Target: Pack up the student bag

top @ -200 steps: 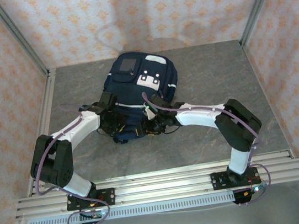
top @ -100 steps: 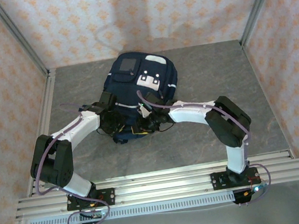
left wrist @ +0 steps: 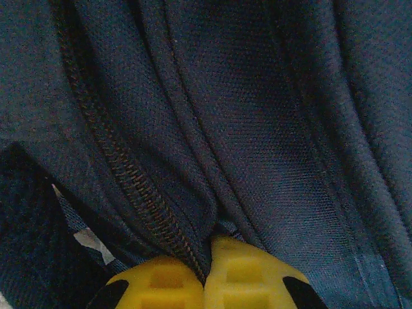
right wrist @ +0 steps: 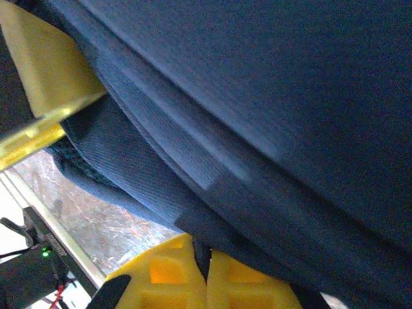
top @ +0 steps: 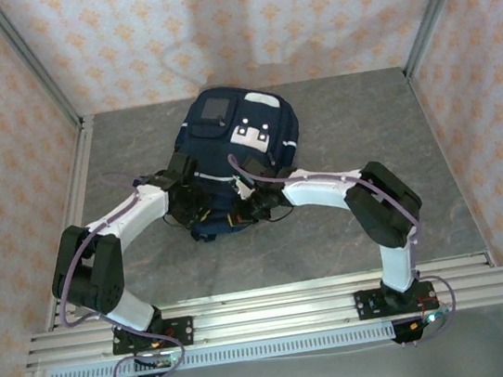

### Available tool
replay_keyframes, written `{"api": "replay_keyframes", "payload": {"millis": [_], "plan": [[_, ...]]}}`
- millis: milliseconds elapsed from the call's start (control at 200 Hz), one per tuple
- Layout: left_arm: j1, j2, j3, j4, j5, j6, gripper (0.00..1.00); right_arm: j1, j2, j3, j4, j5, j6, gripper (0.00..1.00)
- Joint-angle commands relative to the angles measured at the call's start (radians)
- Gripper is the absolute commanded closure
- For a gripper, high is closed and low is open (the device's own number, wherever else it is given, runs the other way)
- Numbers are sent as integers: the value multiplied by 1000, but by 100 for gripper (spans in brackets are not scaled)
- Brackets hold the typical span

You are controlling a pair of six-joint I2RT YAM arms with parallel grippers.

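Observation:
The student bag [top: 239, 134], navy blue with white patches, lies on the grey table, its front side up. Both grippers meet at its near edge. My left gripper [top: 205, 216] is shut on a fold of the bag's fabric [left wrist: 257, 129] right beside a zipper line [left wrist: 109, 148]; its yellow fingertips [left wrist: 207, 248] press together on the cloth. My right gripper [top: 239, 216] comes in from the right and is shut on the bag's lower edge [right wrist: 257, 96], with dark fabric pinched between its tips [right wrist: 201, 248]. A yellow finger [right wrist: 45, 64] of the left gripper appears at the upper left of the right wrist view.
The grey table [top: 365, 126] extends on both sides of the bag. Patterned walls and metal corner posts [top: 427, 4] enclose the back and sides. An aluminium rail [top: 269, 310] carrying both arm bases runs along the near edge.
My right arm slid left toward the bag's near edge, and its gripper closed on the fabric. The left arm and the bag stayed where they were.

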State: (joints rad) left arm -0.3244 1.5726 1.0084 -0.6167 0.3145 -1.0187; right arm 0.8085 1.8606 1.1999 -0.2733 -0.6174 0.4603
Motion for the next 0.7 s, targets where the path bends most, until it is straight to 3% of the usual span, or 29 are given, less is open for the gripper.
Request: {"api": "replay_keyframes", "payload": {"millis": [0, 695], "plan": [[35, -14, 43, -29, -32, 35, 100, -9, -65, -60, -63, 118, -36, 100], [116, -96, 6, -95, -43, 94, 100, -41, -153, -167, -89, 237, -128, 100]]}}
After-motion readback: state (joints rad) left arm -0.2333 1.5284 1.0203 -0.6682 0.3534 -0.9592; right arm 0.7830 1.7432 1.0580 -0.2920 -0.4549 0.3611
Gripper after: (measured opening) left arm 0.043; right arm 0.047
